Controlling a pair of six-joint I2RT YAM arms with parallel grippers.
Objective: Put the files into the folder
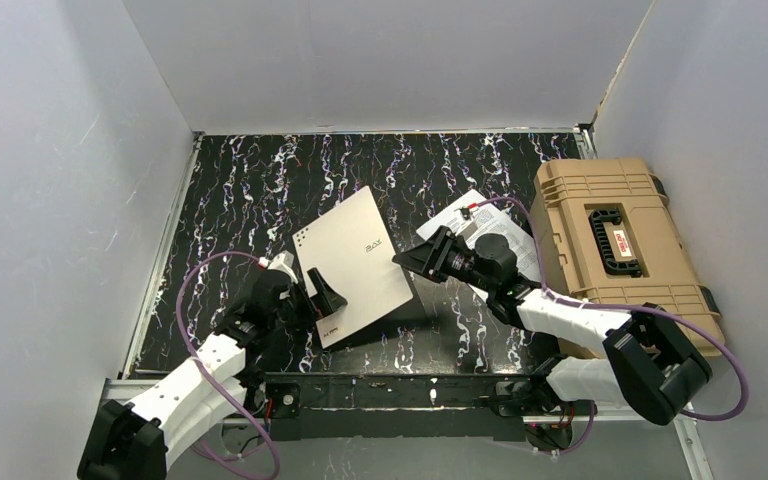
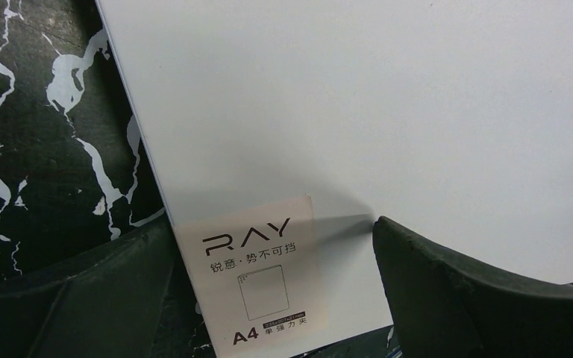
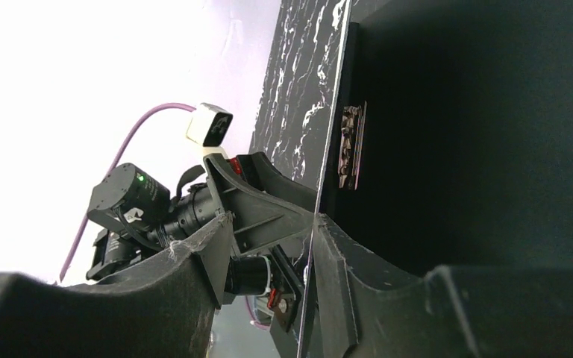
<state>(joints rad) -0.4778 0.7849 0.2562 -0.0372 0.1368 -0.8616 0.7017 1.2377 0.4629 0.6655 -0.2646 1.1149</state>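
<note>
The left arm reaches from the lower left, its left gripper [image 1: 326, 297] at the near corner of the folder [image 1: 355, 260]. Its jaws are spread wide, the labelled corner between them. The right arm bends in from the lower right. The right gripper [image 1: 412, 259] meets the cover's right edge with its jaws half open, the edge touching one finger with a gap to the other.

The folder sits mid-frame, its thin, stiff off-white cover tilted up. The inside is black with a metal clip [image 3: 351, 145]. The files [image 1: 463, 218], white printed sheets, lie flat right of centre, partly under the right arm.

The marbled table [image 1: 260, 190] shows bare to the upper left. A ribbed tan case [image 1: 570, 200] crowds the right edge.
</note>
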